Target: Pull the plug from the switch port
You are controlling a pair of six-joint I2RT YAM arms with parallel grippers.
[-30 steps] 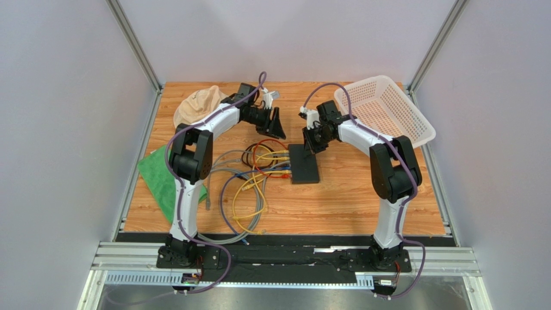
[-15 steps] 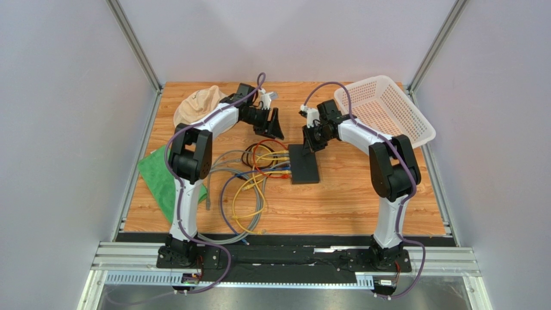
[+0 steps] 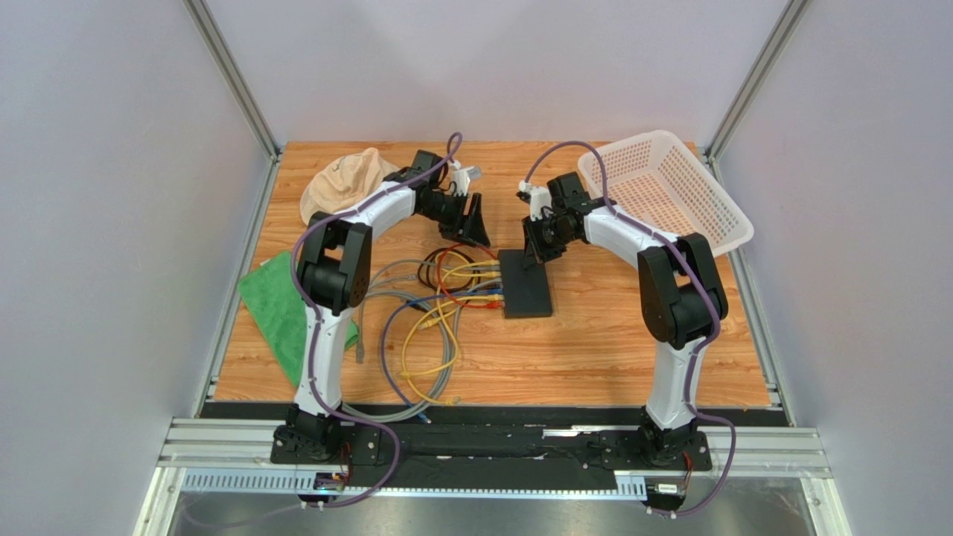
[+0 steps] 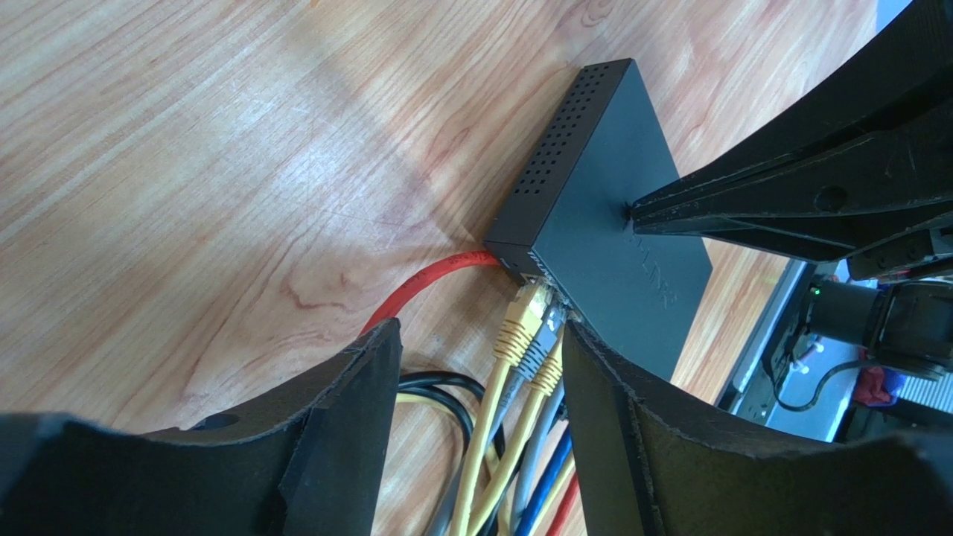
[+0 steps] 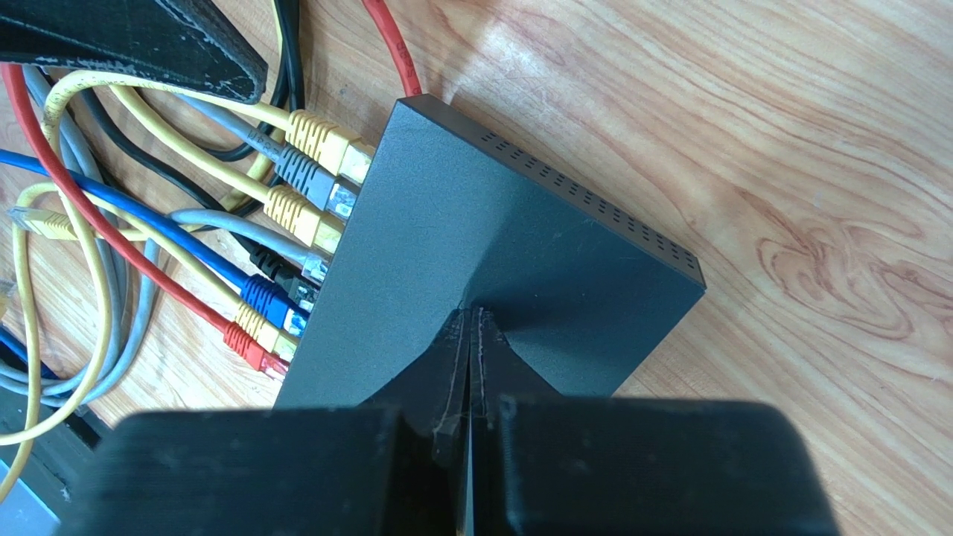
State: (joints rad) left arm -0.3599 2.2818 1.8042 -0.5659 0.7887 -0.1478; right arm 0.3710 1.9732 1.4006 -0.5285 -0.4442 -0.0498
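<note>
right tool (image 5: 470,322) touching switch (image 5: 447,212) (tips together) | left tool (image 4: 475,348) spread near plugs (image 4: 522,321)

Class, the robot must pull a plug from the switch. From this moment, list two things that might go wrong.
The plugs sit packed side by side, so the open left jaws might pinch two, or the wrong one. The shut right jaws press the switch at one spot only; it may pivot or slide under the pull.
</note>
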